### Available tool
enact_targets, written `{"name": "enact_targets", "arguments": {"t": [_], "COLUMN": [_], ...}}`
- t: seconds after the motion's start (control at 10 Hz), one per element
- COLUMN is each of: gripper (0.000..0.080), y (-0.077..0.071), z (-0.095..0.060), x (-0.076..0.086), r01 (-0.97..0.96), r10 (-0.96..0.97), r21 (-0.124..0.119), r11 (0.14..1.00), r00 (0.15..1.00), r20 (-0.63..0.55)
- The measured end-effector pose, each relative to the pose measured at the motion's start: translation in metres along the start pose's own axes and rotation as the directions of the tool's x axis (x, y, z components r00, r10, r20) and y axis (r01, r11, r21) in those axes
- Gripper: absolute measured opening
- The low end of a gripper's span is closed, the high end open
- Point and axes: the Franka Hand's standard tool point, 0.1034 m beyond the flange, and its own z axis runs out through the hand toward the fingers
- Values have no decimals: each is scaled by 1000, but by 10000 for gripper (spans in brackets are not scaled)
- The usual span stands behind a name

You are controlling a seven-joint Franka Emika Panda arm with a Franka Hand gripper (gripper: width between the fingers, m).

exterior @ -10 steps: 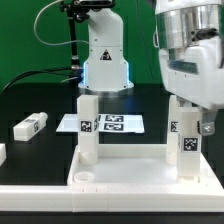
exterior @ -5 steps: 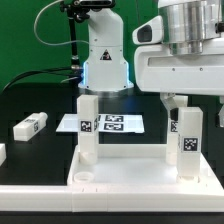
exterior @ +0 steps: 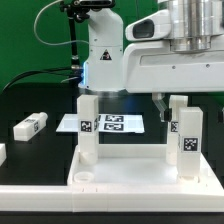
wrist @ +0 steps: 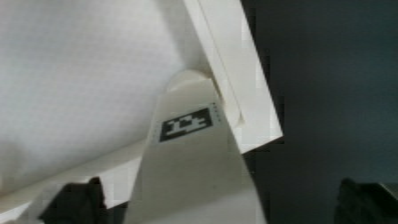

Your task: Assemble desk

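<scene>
The jaws hang spread wide over one upright leg (exterior: 188, 140) (the near one on the exterior view's right) and grip nothing. In the wrist view the two dark fingertips (wrist: 79, 203) sit well apart, with a gap between each of them and the leg. That leg stands in a near corner of the white desk panel (exterior: 125, 176), its long axis vertical, so it runs straight up toward the wrist and is seen nearly end-on, with its tag showing. This is the relation the coming move turns on: the leg lies directly below the jaws and in line with their approach, not beside them. Whether the fingertips reach below its top end cannot be told.

A second leg (exterior: 88, 128) stands upright in a far corner of the panel. A loose leg (exterior: 30, 126) lies flat on the black tabletop (exterior: 30, 105), well apart from the arm toward the exterior view's left. The marker board (exterior: 110, 124) lies behind the panel.

With one near corner unfilled, the desk looks about three-quarters built. If the loose leg is next, the jaws should probably rise along the upright leg's axis before crossing over (a sideways start could knock it).
</scene>
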Motion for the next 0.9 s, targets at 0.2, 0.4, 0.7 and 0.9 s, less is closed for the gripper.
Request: {"name": "enact_targets", "arguments": {"t": [0.2, 0.4, 0.7, 0.9], "gripper": [523, 388, 294, 294], "y": [0, 1, 3, 3], "z": [0, 1, 1, 1], "x": [0, 0, 0, 0], "r01": [-20, -153, -386, -635], "r10": [20, 153, 386, 635], "r21": [0, -1, -1, 0], "r11": [1000, 988, 923, 772], "r00": [1000, 988, 923, 772], "r20": [0, 1, 2, 8]}}
